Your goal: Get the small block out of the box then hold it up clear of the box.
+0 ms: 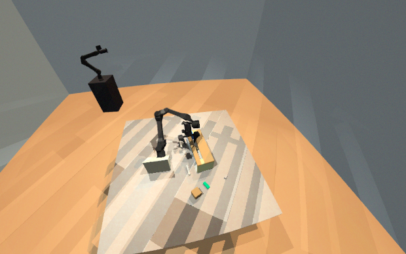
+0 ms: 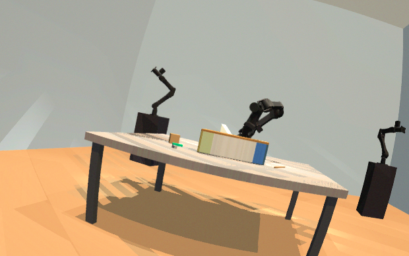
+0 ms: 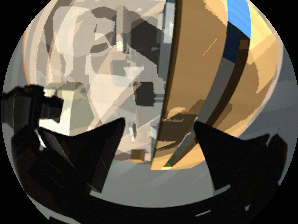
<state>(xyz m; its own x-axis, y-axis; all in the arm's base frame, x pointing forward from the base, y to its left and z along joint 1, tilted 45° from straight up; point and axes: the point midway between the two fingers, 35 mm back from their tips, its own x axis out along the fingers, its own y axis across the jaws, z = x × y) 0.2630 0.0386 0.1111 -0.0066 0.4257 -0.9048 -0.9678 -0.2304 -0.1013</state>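
Note:
The box (image 1: 205, 151) (image 2: 232, 148) (image 3: 197, 50) stands upright on the table, with an orange top cut by a long slot and coloured end sections, one blue and one yellow-green. My gripper (image 1: 188, 137) (image 3: 161, 123) is open and empty, pointing down over the box's arm-side long edge near its blue end. In the wrist view one finger is over the table side and the other over the box top. In the exterior view the fingertips are hidden behind the box. I cannot make out the small block on the shelf in any view.
An orange cube (image 1: 196, 192) (image 2: 174, 138) and a green piece (image 1: 206, 185) (image 2: 177, 144) lie beyond the yellow-green end. A white stick (image 1: 188, 169) lies beside the box. A pale block (image 1: 157, 165) stands at the arm's base. A thin orange piece (image 2: 279, 167) lies past the blue end.

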